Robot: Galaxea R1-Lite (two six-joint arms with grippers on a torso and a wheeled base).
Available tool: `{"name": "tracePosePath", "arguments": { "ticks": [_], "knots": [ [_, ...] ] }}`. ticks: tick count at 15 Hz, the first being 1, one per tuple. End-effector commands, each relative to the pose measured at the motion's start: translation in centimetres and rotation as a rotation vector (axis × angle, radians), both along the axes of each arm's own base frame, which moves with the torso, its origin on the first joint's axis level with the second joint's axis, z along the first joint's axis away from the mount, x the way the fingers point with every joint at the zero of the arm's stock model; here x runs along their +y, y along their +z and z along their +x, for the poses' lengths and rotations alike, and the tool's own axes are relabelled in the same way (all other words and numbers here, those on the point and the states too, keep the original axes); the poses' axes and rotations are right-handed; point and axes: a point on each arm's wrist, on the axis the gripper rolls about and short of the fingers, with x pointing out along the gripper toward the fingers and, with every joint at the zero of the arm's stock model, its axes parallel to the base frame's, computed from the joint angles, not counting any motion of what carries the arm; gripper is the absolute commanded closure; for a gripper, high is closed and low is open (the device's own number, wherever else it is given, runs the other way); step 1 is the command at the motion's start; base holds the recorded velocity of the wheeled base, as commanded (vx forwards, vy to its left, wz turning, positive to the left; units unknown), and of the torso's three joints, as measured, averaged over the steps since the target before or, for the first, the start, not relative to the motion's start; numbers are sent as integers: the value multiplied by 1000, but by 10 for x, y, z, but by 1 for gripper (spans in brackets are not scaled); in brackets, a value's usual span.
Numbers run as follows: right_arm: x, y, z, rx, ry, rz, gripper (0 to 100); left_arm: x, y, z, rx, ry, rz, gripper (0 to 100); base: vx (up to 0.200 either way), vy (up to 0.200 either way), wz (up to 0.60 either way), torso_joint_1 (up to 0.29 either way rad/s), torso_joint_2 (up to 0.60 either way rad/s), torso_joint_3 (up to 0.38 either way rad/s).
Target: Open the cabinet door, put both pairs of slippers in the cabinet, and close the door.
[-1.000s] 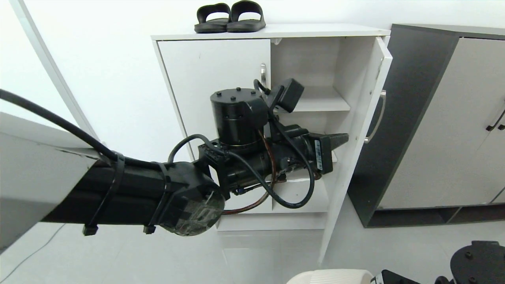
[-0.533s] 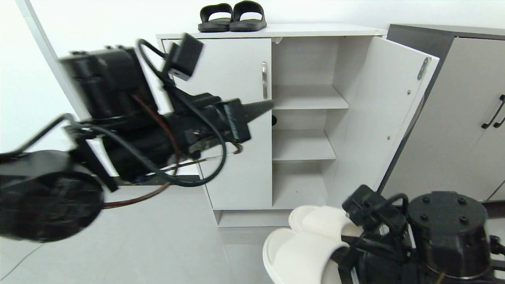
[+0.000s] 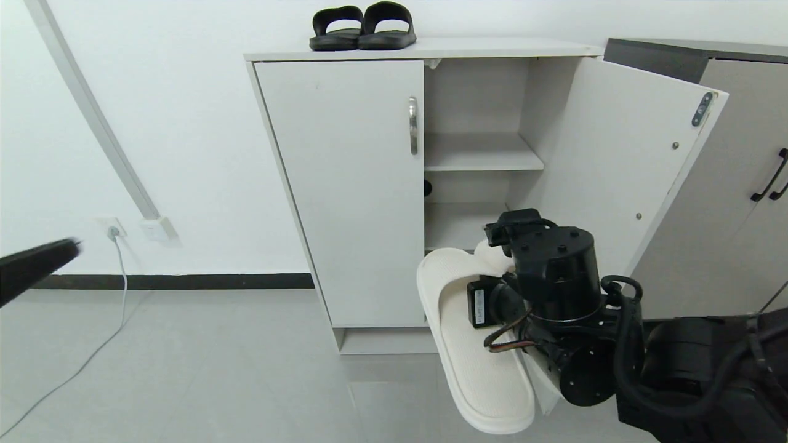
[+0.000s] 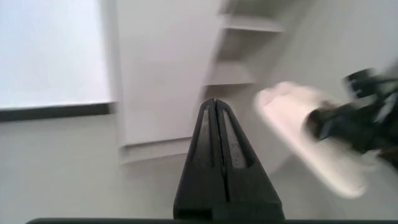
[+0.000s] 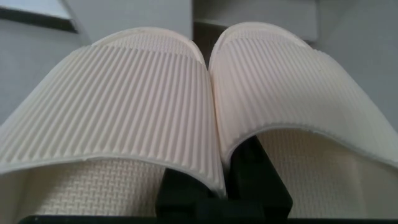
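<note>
The white cabinet (image 3: 345, 184) stands against the wall, its left door shut and its right door (image 3: 615, 154) swung wide open, showing bare shelves (image 3: 480, 154). A pair of black slippers (image 3: 362, 27) rests on its top. My right gripper (image 5: 224, 183) is shut on the pair of white slippers (image 3: 468, 326), its fingers under the ribbed straps (image 5: 155, 112). The pair hangs tilted just in front of the opening's lower part. My left gripper (image 4: 216, 109) is shut and holds nothing; it sits far to the left (image 3: 61, 249), well away from the cabinet.
A grey cabinet (image 3: 739, 184) stands right behind the open door. A wall socket (image 3: 114, 232) with a trailing cable and a slanted conduit (image 3: 92, 117) are on the left wall. Bare floor lies in front and to the left.
My left arm has swung away from the cabinet front to the far left. The right door has opened wider. My right arm has risen with the white slippers toward the opening.
</note>
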Motion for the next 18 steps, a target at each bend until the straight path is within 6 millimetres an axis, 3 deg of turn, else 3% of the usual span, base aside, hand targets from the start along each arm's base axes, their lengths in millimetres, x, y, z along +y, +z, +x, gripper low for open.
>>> {"name": "tracePosePath", "arguments": {
  "ticks": [1,2,4,7,11,14,18],
  "knots": [
    [9,-12,11,17,-12,-24,100,27,-81,-77,-12,429,122,100,0,0,0,0,0,0],
    [9,-12,11,16,-14,-24,100,27,-95,-81,-9,459,131,100,0,0,0,0,0,0],
    [8,-11,9,14,-16,-22,100,25,-143,-90,-19,417,152,100,0,0,0,0,0,0],
    [7,-11,9,13,-16,-20,100,24,-177,-91,-15,410,166,100,0,0,0,0,0,0],
    [9,-14,8,22,-5,-24,100,19,-188,-83,-61,194,177,100,0,0,0,0,0,0],
    [14,-12,13,2,-6,-2,100,19,-188,-83,-61,190,173,100,0,0,0,0,0,0],
    [34,-12,34,-46,-73,29,100,19,-188,-83,-58,192,157,100,0,0,0,0,0,0]
  ]
}}
